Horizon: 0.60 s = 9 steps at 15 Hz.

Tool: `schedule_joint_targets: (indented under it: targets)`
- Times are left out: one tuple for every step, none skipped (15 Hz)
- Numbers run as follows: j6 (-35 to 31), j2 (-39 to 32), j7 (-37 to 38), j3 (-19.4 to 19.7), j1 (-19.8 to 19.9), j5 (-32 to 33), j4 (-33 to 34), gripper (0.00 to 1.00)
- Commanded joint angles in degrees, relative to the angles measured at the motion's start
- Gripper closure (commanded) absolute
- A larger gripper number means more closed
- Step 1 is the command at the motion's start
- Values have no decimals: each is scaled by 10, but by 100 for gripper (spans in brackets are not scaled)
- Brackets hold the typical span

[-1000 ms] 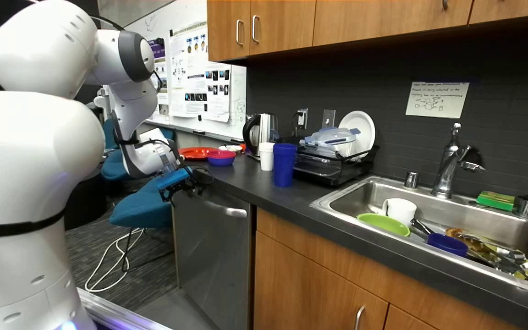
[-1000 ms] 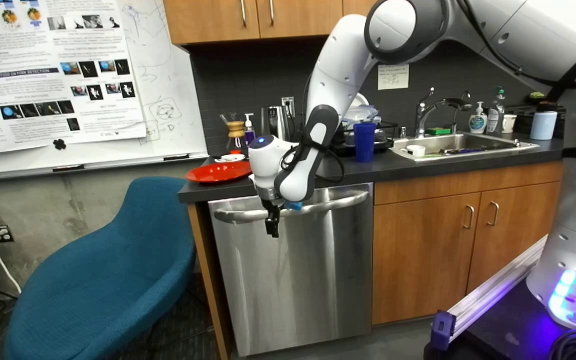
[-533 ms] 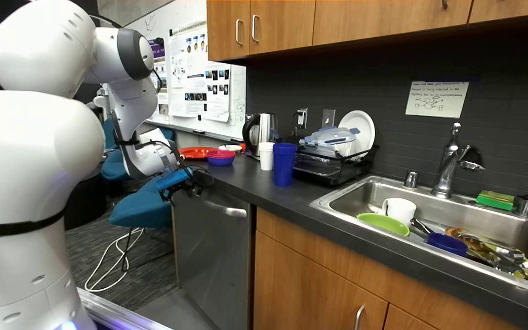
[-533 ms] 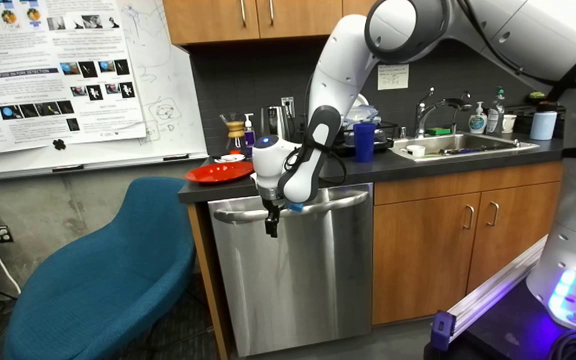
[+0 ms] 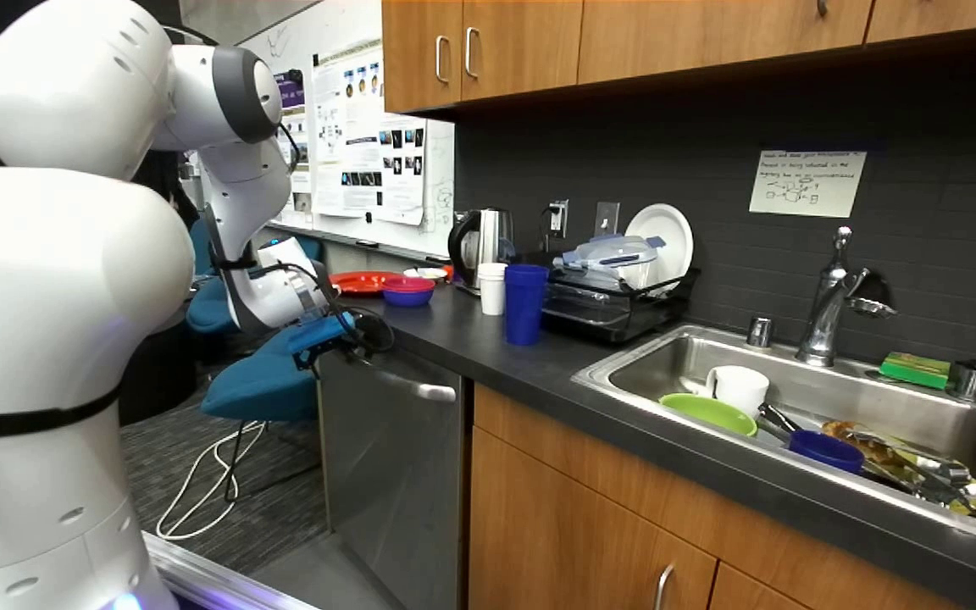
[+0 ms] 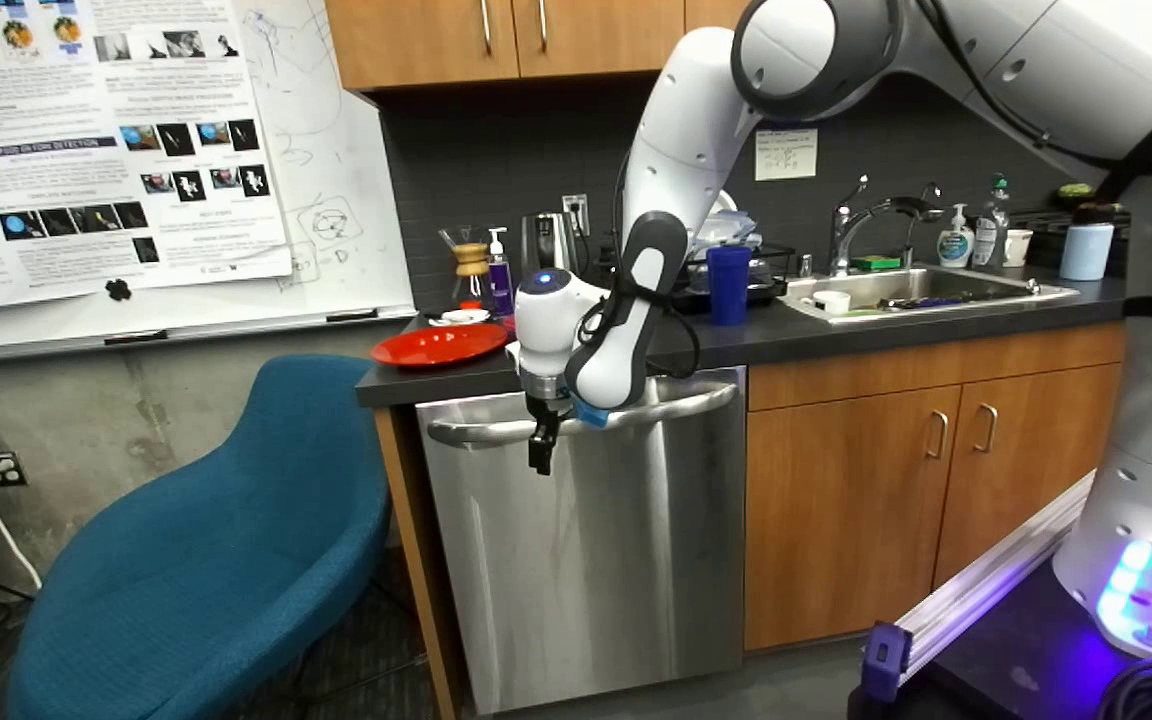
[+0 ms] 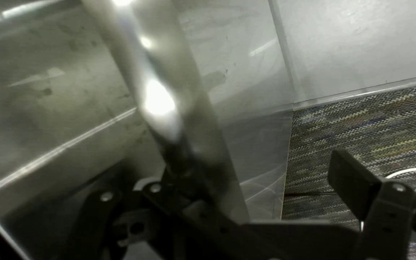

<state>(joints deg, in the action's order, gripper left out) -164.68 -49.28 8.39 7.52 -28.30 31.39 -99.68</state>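
My hand (image 6: 542, 454) spread wide, nothing clamped, in front of dishwasher door (image 6: 596, 560), at handle (image 6: 658, 410). Handle spans door's upper front. Door looks shut. Contact with handle: can't tell. My read: early; reach mostly done, grip left.

The wrist view cuts off the blurred handle (image 7: 182, 94). Right of the handle, a cable (image 7: 414, 169) leaves the frame.

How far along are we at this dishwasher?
Apparently done: the black two-fingered hand is at the curved stainless-steel handle. In progress: its jaws stand open; contact with the handle is unclear. Probably left: closing that grip, then any pull, as the flat silver metal door looks shut.
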Motion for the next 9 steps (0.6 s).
schedule_joint_targets:
  targets:
    - [-28, -2, 28, -3, -26, -26, -63, 0]
    - [-32, 0, 28, 0, -31, -29, -68, 0]
    - [-37, 0, 27, 1, -33, -34, -72, 0]
    - [-41, -1, 26, 1, -34, -40, -74, 0]
    - [-47, -3, 25, 0, -36, -46, -76, 0]
    - [-50, -3, 25, 0, -37, -52, -78, 0]
    - [-53, -3, 24, 0, -39, -58, -78, 0]
    - [-56, -2, 23, 0, -39, -64, -80, 0]
    - [-62, -1, 23, 1, -41, -69, -82, 0]
